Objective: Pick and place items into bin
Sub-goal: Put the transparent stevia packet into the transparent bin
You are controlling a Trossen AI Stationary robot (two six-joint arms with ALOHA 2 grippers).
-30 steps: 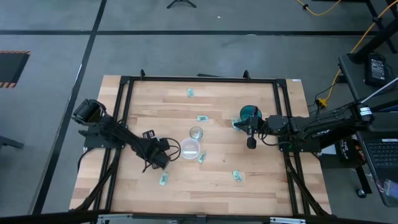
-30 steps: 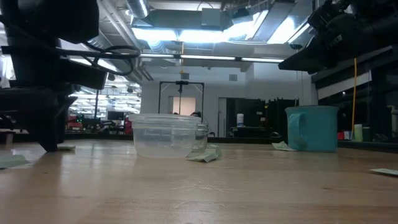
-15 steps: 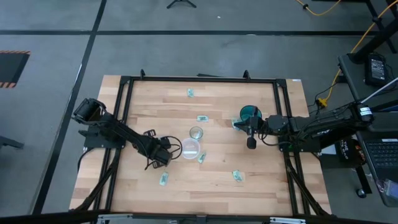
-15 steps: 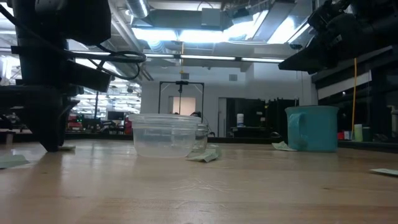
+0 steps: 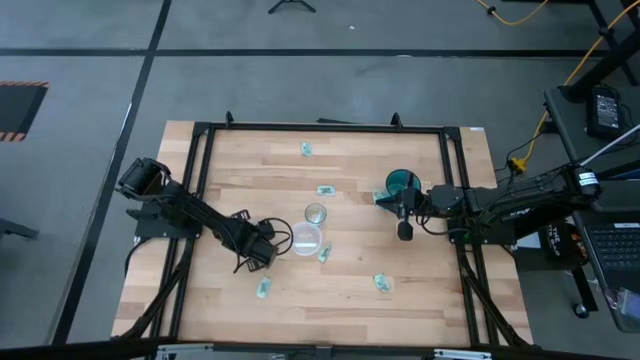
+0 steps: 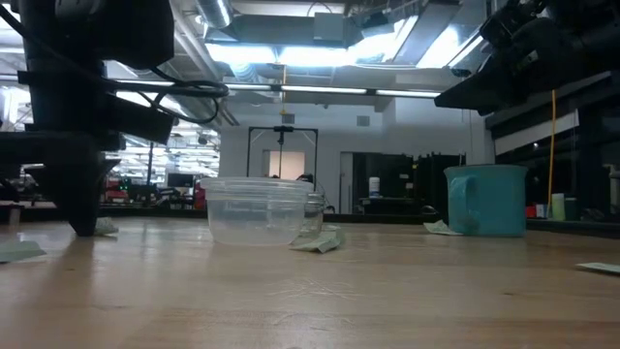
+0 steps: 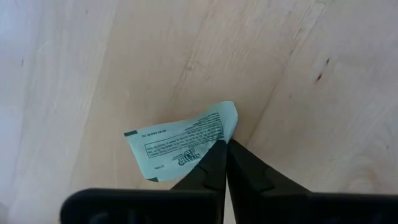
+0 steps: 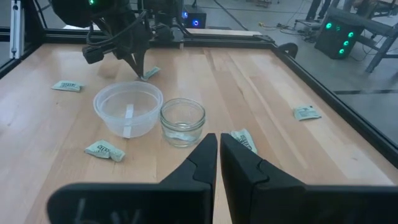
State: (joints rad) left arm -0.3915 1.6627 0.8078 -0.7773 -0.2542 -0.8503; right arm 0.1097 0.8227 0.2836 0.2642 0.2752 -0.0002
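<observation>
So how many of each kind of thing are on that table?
Teal-green packets: 7
Clear bowl: 1
Glass jar: 1
Teal mug: 1
Total: 10

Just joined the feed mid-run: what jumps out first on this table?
The left gripper is down on the wood just left of the clear plastic bowl, fingers shut on the corner of a teal packet. More packets lie scattered around the bowl and the small glass jar beside it. The right gripper hangs by the teal mug, fingers shut and holding nothing.
</observation>
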